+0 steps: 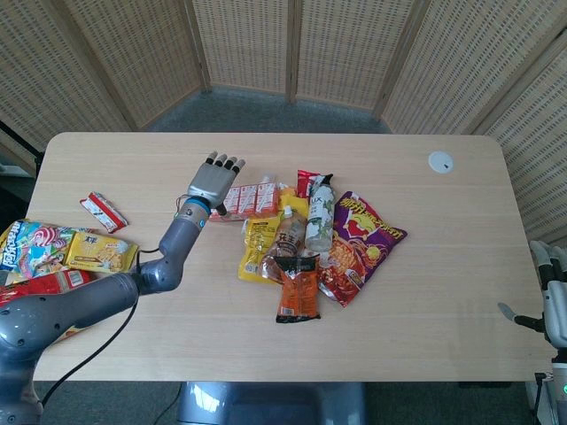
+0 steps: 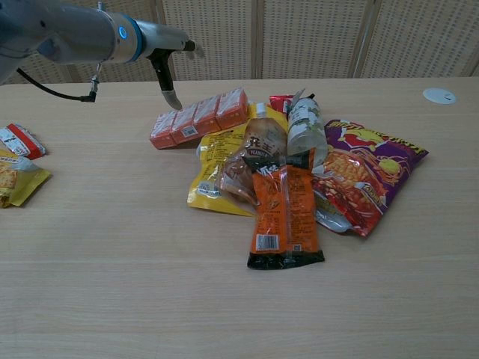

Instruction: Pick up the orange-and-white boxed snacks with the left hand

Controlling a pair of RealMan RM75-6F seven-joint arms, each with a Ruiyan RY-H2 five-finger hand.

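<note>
We find the orange-and-white boxed snacks (image 1: 250, 200) lying flat on the pale wood-grain table (image 1: 425, 292), a row of small rectangular cartons joined side by side, at the upper left edge of the snack pile. In the chest view the same boxed row (image 2: 198, 118) shows crisp cardboard edges, with its right end touching a crinkled yellow bag (image 2: 217, 168).

The left hand (image 1: 213, 181) hovers just left of the boxes, grey and metallic, fingers extended and apart with light grey tips, holding nothing. In the chest view we see only one fingertip (image 2: 172, 96) hanging just above the left end of the boxes; we cannot tell whether it touches.

The pile holds a glossy orange-and-black packet (image 2: 284, 217), a purple foil bag (image 2: 374, 172) and a capped bottle (image 2: 307, 127) lying on its side.

The head view alone shows the right hand (image 1: 554, 297) at the table's right edge, fingers straight and loosely apart, and colourful candy bags (image 1: 35, 248) at the left edge.
</note>
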